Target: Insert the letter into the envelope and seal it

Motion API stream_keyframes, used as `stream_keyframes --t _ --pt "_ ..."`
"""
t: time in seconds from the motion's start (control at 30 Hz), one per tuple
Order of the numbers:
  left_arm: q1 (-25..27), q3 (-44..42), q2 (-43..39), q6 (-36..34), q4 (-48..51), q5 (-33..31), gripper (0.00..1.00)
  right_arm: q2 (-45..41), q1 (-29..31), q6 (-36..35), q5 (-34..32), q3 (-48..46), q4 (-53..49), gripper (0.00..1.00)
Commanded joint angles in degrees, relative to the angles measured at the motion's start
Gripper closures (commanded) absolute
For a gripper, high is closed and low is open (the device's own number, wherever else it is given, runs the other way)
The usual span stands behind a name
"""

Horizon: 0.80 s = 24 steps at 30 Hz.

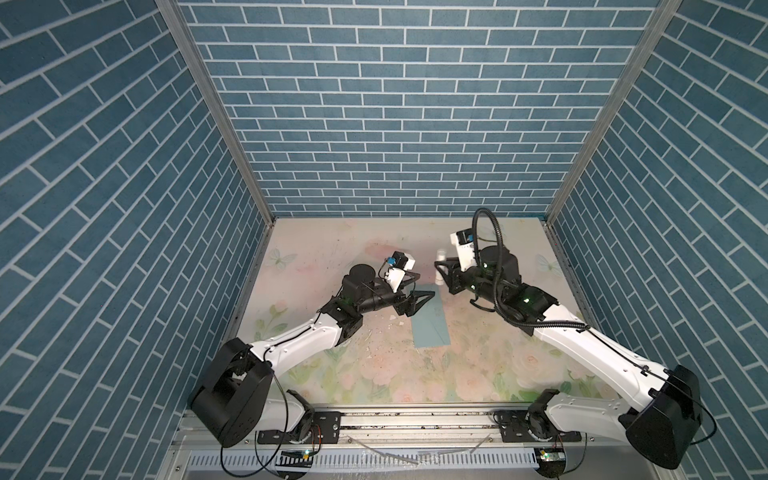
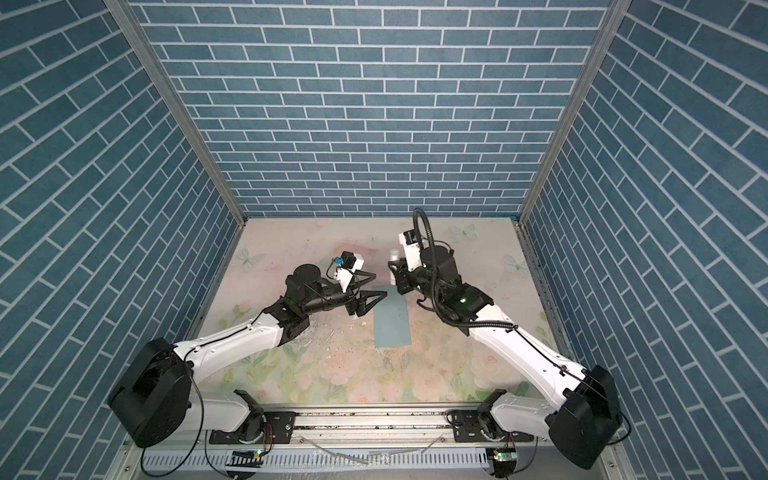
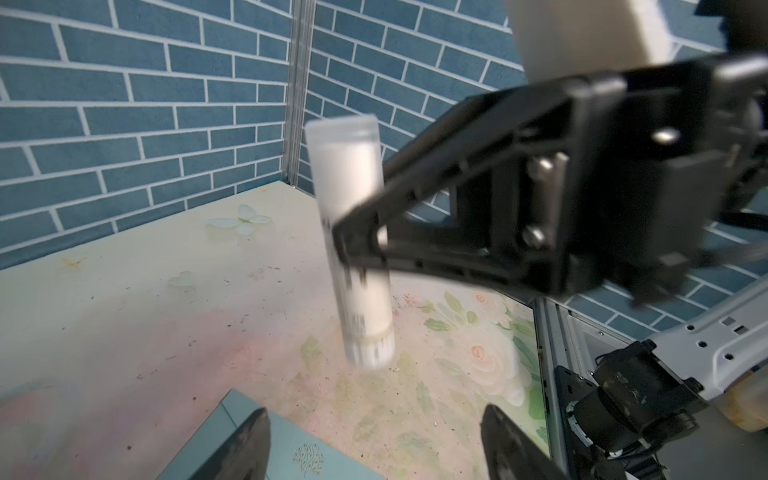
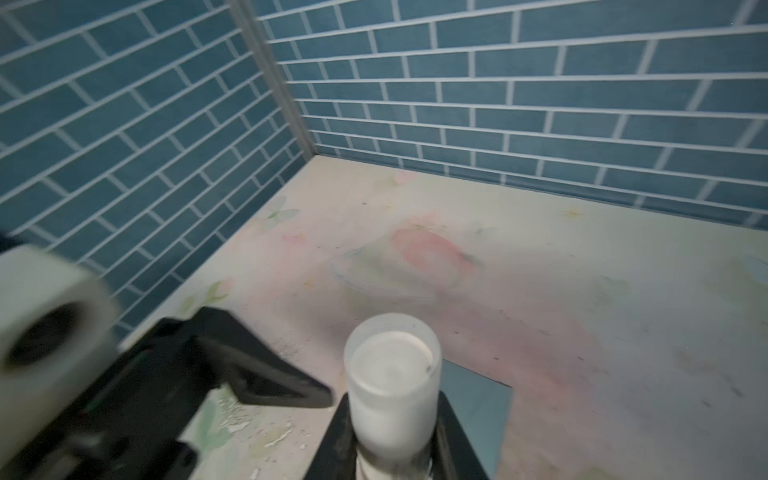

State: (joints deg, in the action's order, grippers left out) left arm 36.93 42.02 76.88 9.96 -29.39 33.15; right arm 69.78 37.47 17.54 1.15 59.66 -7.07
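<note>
- The envelope (image 1: 430, 326) lies flat near the middle of the desk (image 1: 374, 374), with its long side running near to far.
- The left tool (image 1: 426, 285) is at the envelope's far left corner, with jaws wide apart and nothing between them.
- The right tool (image 4: 395, 401) is closed around a white tube (image 3: 347, 174), which is nearly upright at the envelope's far end.

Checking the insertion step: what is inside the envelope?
Nothing shows: the envelope lies flat on the table, no letter sticking out. Its own paper hides any contents.
</note>
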Motion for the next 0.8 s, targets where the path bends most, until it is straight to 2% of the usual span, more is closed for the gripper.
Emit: stream_keyframes --t 0.0,0.23,0.33,0.53,0.77 --pt "-0.2 0.9 -2.7 -3.1 5.7 -4.1 0.13 3.6 -6.5 4.3 -3.9 7.7 -12.2 1.0" --pt "-0.5 0.8 -5.2 -4.9 11.4 -9.6 0.01 19.3 -16.2 3.5 0.2 20.7 -28.4 1.0" --pt "-0.7 0.6 -5.9 -4.9 12.3 -11.2 0.0 26.2 -18.6 2.9 1.6 24.7 -32.0 1.0" --pt "-0.8 0.6 -6.2 -5.0 12.9 -11.7 0.0 39.2 -20.8 0.7 1.8 31.8 -37.4 1.0" --pt "-0.9 0.8 -5.8 -5.0 13.3 -11.8 0.0 49.7 -21.6 -1.5 3.0 38.8 -41.6 1.0"
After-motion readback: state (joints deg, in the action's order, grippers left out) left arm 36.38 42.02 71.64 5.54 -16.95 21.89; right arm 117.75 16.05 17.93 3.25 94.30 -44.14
